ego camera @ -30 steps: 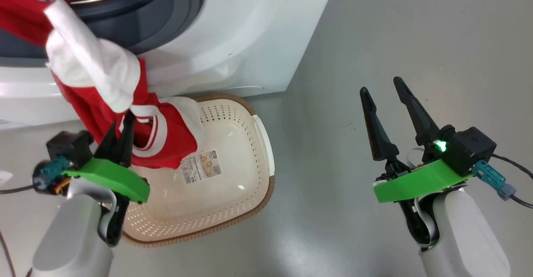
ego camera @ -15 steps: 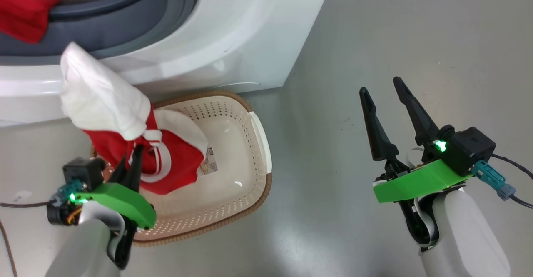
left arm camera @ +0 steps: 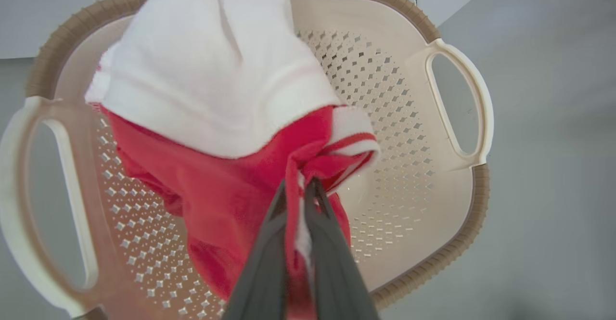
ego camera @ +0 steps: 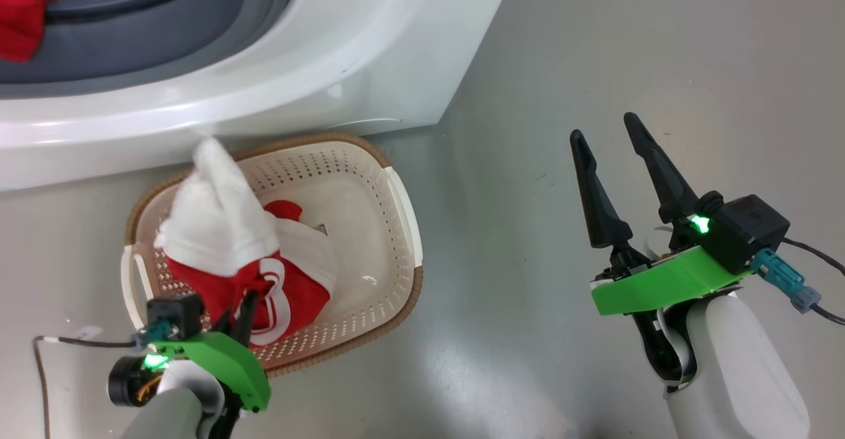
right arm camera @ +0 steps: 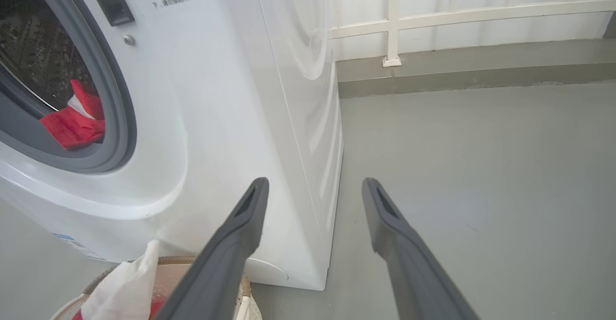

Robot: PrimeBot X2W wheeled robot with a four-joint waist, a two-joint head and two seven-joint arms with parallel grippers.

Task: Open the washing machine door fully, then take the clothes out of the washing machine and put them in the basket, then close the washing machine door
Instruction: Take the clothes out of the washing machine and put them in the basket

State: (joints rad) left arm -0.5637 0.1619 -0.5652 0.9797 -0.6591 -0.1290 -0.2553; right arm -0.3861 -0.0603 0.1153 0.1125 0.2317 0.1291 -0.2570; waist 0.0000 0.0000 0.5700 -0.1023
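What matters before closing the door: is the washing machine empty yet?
Not empty: red clothes lie inside the washing machine, and out over its grey gasket.

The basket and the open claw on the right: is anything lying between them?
No. The head view shows bare grey floor between the basket and the open right gripper.

The head camera looks steeply down at the cream perforated plastic basket (ego camera: 317,168); the left wrist camera is close above it; the right wrist camera, low, faces the big white washing machine (right arm camera: 216,94).
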